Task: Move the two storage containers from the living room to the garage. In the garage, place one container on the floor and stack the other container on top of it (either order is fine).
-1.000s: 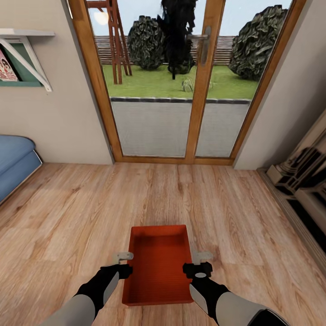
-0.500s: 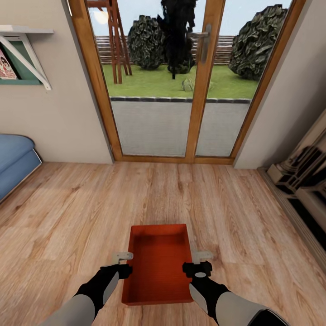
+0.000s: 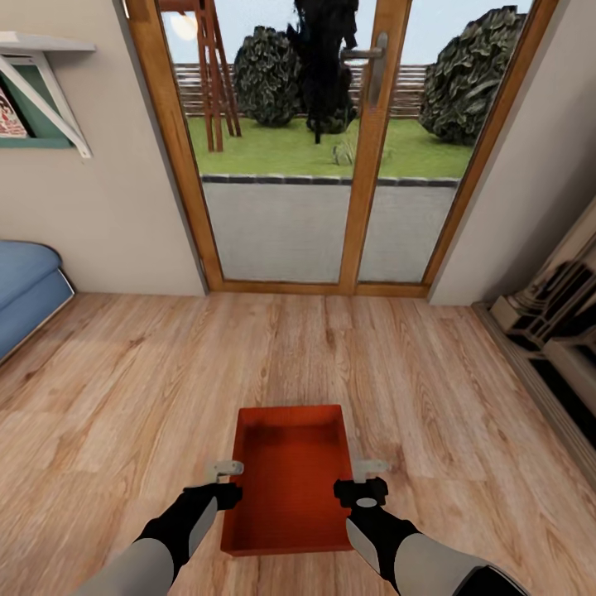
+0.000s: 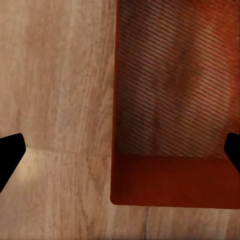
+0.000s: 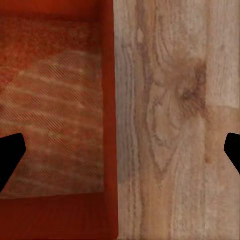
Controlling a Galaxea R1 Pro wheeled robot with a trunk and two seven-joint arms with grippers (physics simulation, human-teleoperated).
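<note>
One orange-red storage container [image 3: 290, 476] lies on the light wood-plank floor of the living room, straight in front of me, with its long sides running away from me. My left gripper [image 3: 225, 482] hangs open over its left long wall. My right gripper [image 3: 364, 480] hangs open over its right long wall. In the left wrist view the ribbed container [image 4: 175, 100] and its wall edge lie between the spread fingers of the left gripper [image 4: 120, 155]. In the right wrist view the container [image 5: 55, 110] and bare planks lie between the fingers of the right gripper [image 5: 120, 155].
Glass doors [image 3: 331, 149] in a wooden frame stand ahead, with a garden behind them. A blue sofa [image 3: 25, 290] is at the left under a wall shelf [image 3: 41, 91]. A pale stepped surround [image 3: 555, 331] runs along the right wall. Wood floor [image 3: 124, 397] surrounds the container.
The whole picture has shifted slightly upward, so the camera moved. Both arms hold the same pose beside the container, and both grippers remain open.
</note>
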